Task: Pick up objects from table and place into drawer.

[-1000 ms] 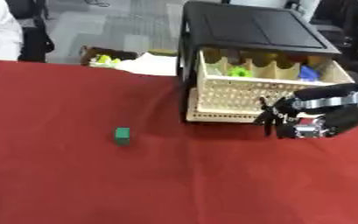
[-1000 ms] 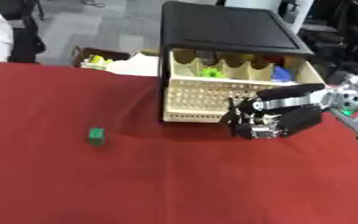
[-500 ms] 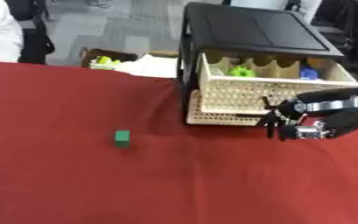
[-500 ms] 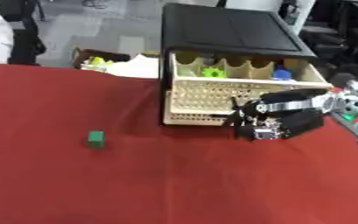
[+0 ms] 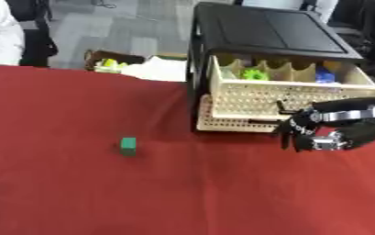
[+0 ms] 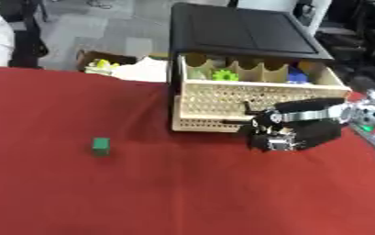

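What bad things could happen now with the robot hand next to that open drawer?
1. The right hand sits right against the front of the open drawer, so it might bump it or push it shut before anything goes in.
2. The green block lies far off on the red table, so reaching over for it might snag the drawer unit.

Matt red cloth (image 5: pixel 78 193) under a perforated cream plastic drawer (image 5: pixel 262 98).

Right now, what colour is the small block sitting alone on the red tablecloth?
Green. The small cube-shaped block shows best in the left eye view.
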Robot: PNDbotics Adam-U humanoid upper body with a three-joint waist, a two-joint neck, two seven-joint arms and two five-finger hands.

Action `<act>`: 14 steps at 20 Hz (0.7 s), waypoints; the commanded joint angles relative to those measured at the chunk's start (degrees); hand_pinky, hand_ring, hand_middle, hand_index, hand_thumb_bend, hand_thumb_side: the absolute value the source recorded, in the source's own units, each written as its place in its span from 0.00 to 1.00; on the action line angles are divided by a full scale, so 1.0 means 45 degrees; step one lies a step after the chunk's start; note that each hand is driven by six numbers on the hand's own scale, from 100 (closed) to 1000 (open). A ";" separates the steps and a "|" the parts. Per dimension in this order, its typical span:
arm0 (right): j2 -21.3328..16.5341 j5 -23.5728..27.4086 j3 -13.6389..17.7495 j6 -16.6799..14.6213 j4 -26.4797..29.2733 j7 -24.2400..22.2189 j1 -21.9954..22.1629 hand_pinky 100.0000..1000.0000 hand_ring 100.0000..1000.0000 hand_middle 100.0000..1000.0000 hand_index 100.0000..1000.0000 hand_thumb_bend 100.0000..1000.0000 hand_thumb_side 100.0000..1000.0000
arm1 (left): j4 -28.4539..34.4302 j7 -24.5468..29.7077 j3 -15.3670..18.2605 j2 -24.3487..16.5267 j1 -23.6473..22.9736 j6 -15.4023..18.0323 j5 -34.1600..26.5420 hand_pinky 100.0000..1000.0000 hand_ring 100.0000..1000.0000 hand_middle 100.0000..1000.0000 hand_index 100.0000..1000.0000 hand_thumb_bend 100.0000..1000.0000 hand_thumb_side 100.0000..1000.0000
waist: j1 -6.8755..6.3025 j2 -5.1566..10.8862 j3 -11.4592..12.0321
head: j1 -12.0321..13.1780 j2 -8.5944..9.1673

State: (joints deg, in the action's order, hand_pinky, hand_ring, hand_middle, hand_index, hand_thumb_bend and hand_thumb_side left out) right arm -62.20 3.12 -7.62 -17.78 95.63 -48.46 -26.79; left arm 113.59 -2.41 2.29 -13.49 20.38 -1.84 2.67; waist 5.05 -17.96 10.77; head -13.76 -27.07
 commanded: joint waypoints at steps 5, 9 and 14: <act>-0.0554 0.0494 0.0307 -0.0776 0.0100 -0.0780 -0.0390 0.31 0.56 0.64 0.93 0.00 1.00 | 0.0223 0.0096 0.0044 -0.0089 0.0219 0.0047 0.0039 0.50 0.56 0.53 0.74 0.00 1.00 | -0.0026 0.0149 0.0070 | -0.0032 0.0197; -0.0559 0.0529 0.0385 -0.0766 0.0015 -0.0768 -0.0470 0.31 0.57 0.65 0.93 0.00 1.00 | 0.0223 0.0154 0.0041 -0.0095 0.0248 0.0059 0.0058 0.50 0.56 0.53 0.73 0.00 1.00 | 0.0016 0.0092 0.0130 | -0.0014 0.0296; -0.0506 0.0352 0.0540 -0.0790 -0.0401 -0.0679 -0.0449 0.31 0.56 0.65 0.92 0.00 1.00 | 0.0223 0.0174 0.0069 -0.0096 0.0271 0.0082 0.0099 0.50 0.56 0.53 0.73 0.00 1.00 | 0.0054 -0.0016 0.0258 | -0.0028 0.0470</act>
State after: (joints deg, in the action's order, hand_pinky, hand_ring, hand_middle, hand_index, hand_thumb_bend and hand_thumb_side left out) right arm -62.21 4.83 -6.37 -17.85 94.31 -48.38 -28.21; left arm 113.59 -1.77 2.29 -13.48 20.80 -1.60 2.90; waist 5.45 -18.92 11.96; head -13.76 -25.85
